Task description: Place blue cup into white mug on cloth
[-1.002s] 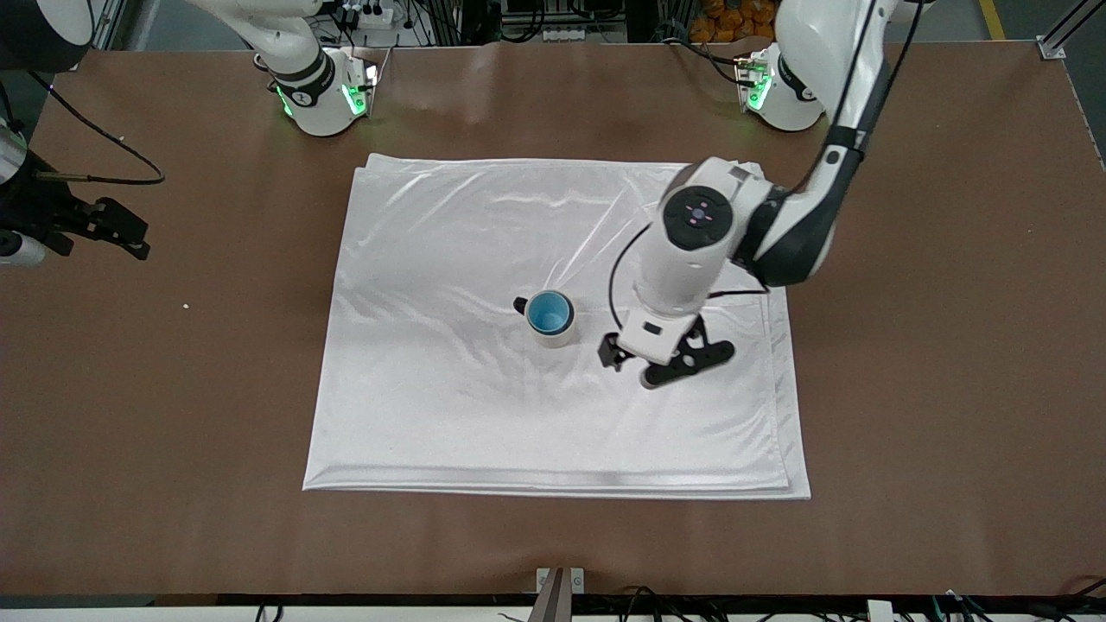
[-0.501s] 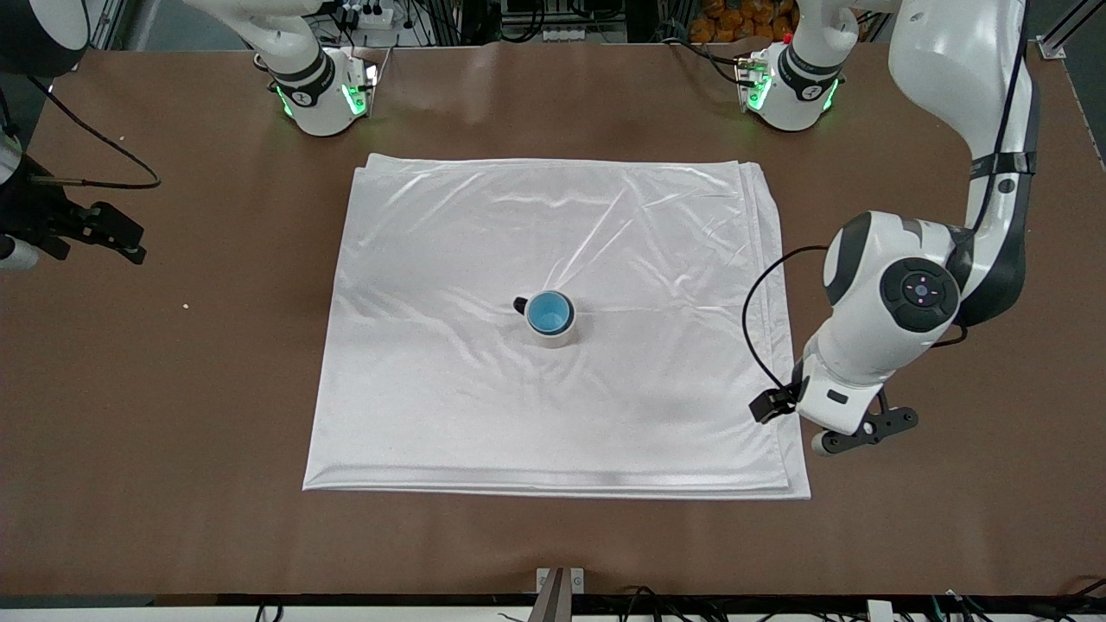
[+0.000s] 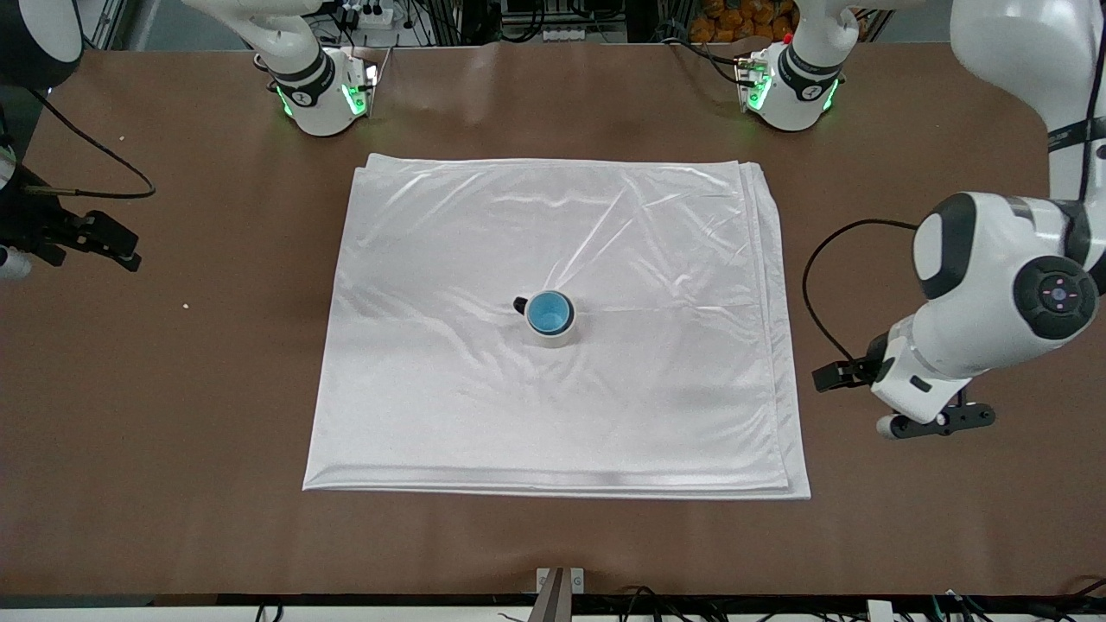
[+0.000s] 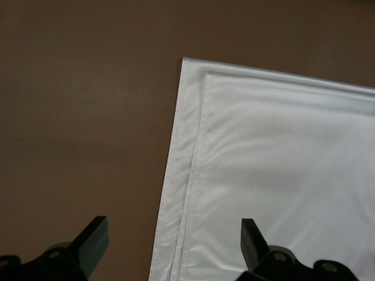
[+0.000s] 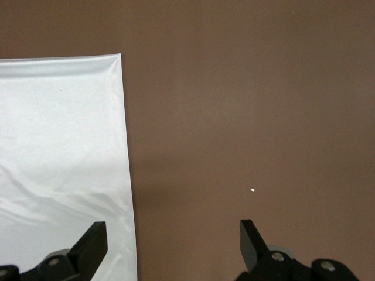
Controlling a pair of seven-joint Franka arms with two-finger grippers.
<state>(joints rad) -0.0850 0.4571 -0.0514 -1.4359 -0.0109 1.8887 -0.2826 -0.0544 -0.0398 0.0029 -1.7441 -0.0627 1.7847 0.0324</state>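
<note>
The blue cup (image 3: 549, 313) sits inside the white mug (image 3: 554, 339), only its bright blue inside showing. The mug stands upright near the middle of the cloth (image 3: 432, 259), its black handle toward the right arm's end. My left gripper (image 3: 933, 423) is open and empty, over the bare table just off the cloth's edge. In the left wrist view the gripper (image 4: 173, 237) hangs beside the cloth's edge. My right gripper (image 3: 91, 235) is open and empty and waits over the table at the right arm's end. It also shows in the right wrist view (image 5: 173, 240), beside the cloth's edge (image 5: 58, 146).
The brown table (image 3: 907, 536) surrounds the cloth on all sides. A small white speck (image 3: 185, 305) lies on the table at the right arm's end and also shows in the right wrist view (image 5: 252, 189). A black cable (image 3: 821, 276) loops from the left wrist.
My left arm has swung away from beside the mug, across the cloth's edge, out over the bare table at its own end. The cup and mug have not moved.
</note>
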